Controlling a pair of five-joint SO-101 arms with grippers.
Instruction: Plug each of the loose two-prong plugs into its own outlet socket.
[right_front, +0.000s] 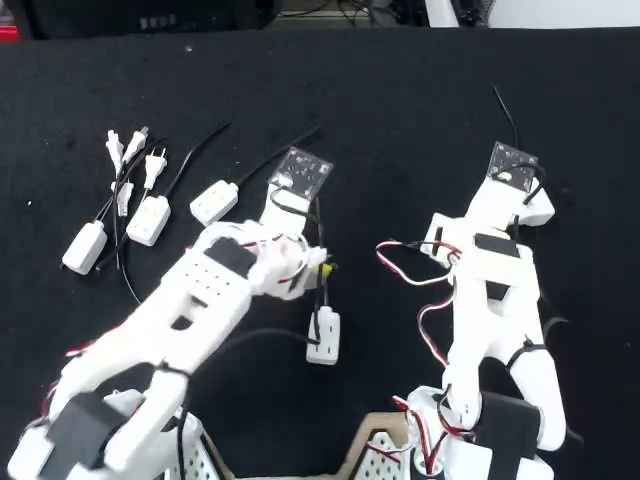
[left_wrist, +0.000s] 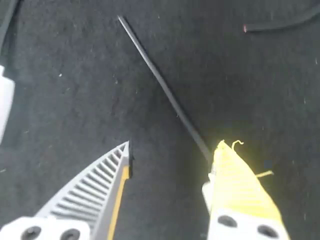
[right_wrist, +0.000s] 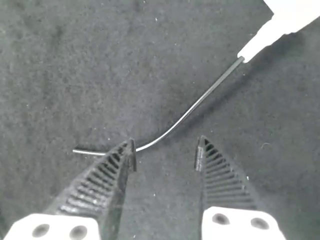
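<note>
Black cloth across the table (right_front: 400, 100). At ten o'clock in the high view, a cluster of loose plugs (right_front: 135, 150), white and two-pronged, lying free on short dark cords. Just beside them, on their five o'clock side, three white sockets (right_front: 148, 220) in a slanting row, none with a plug seated, as far as can be made out. Judged from that: the bulk of the task not yet done.

Next rightward, the left arm (right_front: 200, 290), slanting from seven o'clock toward the centre. Left gripper (left_wrist: 173, 150) spread wide and clamped on nothing, low over bare cloth, with a black cord (left_wrist: 165, 87) running in toward the gap and touching the yellow-taped finger (left_wrist: 240, 190).

Toward six o'clock from the centre, a fourth socket (right_front: 323, 337), well apart from the row. Hard to tell whether plugged or bare.

On the four o'clock side, the right arm (right_front: 490, 300). Right gripper (right_wrist: 166, 145) likewise parted and empty, one tip just beside a thin wire (right_wrist: 205, 97) leading to a white body (right_wrist: 285, 20), plug or socket not clear.

Left to do, by this reading: grasp each plug, line prongs up with slots, press home, for three pairs at least and possibly every one.
</note>
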